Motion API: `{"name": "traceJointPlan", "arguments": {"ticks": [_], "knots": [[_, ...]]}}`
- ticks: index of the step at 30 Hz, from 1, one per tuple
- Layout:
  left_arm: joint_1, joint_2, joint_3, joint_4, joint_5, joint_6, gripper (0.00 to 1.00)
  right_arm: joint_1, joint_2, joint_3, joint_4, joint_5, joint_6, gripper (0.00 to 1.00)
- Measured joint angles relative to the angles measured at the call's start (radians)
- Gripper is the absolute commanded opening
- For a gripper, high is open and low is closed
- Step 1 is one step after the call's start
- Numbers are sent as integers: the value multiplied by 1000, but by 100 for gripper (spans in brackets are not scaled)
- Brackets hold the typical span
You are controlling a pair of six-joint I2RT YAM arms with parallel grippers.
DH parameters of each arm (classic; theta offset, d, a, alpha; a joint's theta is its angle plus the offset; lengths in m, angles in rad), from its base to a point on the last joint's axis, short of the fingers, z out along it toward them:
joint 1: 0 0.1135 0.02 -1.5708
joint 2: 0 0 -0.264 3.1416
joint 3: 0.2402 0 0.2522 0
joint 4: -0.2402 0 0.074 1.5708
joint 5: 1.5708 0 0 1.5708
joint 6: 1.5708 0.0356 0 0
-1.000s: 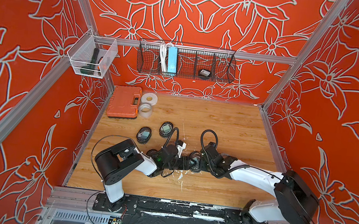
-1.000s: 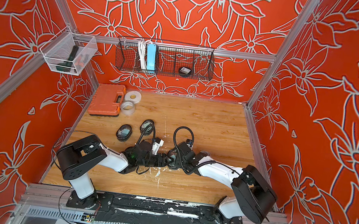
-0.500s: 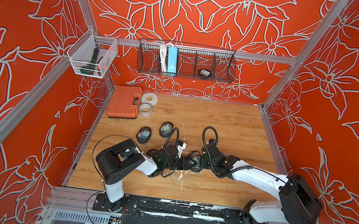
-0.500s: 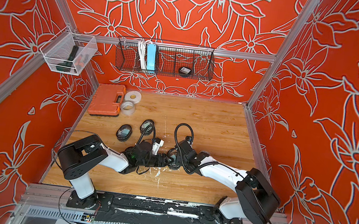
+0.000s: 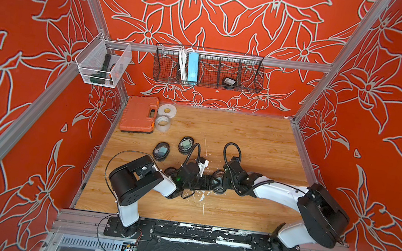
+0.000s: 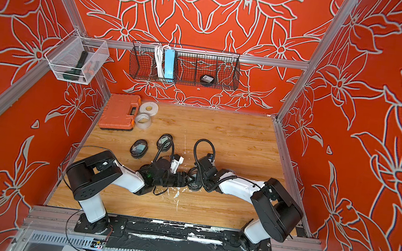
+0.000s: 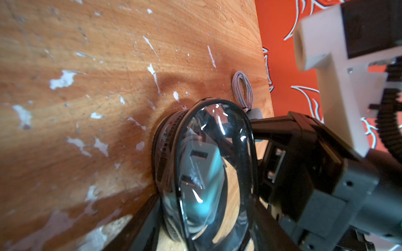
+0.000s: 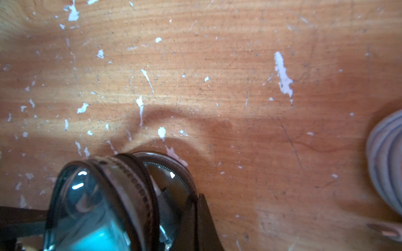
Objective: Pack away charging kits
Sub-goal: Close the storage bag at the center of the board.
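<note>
A black-rimmed clear oval case [image 7: 204,165] stands on edge on the wooden table [image 7: 87,87], with a teal plug adapter [image 7: 208,173] inside it. My left gripper [image 7: 202,221] is shut on this case, one finger on each side. The right gripper [image 8: 201,208] is shut, its fingertips pressed against the rim of the case [image 8: 130,191]; I cannot tell whether they pinch anything. A coiled white cable [image 7: 242,91] lies on the table just beyond the case, also visible as cable [image 8: 385,163]. In both top views the grippers [image 5: 215,182] [image 6: 188,179] meet at mid-front.
Two more oval cases [image 5: 161,151] [image 5: 186,145] lie behind the left arm. An orange toolbox [image 5: 139,114] and tape rolls [image 5: 164,116] sit back left. The wall wire basket [image 5: 253,72] holds a blue power strip [image 5: 192,66] and a case [image 5: 228,82]. A clear bin [image 5: 103,66] hangs left.
The right arm's elbow has swung in to the left while its gripper stayed at the case. The left arm has not moved.
</note>
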Motion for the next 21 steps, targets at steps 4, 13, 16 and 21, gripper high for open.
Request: {"name": "traceJointPlan", "arguments": {"ticks": [4, 13, 16, 21], "knots": [[-2, 2, 0, 5, -2, 0, 63, -5, 5, 6, -3, -16, 13, 4], [-16, 5, 10, 4, -21, 0, 68, -9, 32, 33, -19, -23, 49, 0], [-19, 5, 11, 4, -27, 1, 68, -8, 27, 33, -19, -23, 53, 0], [-23, 5, 11, 7, -29, 4, 68, -7, -24, 31, -34, -21, 60, 0]]}}
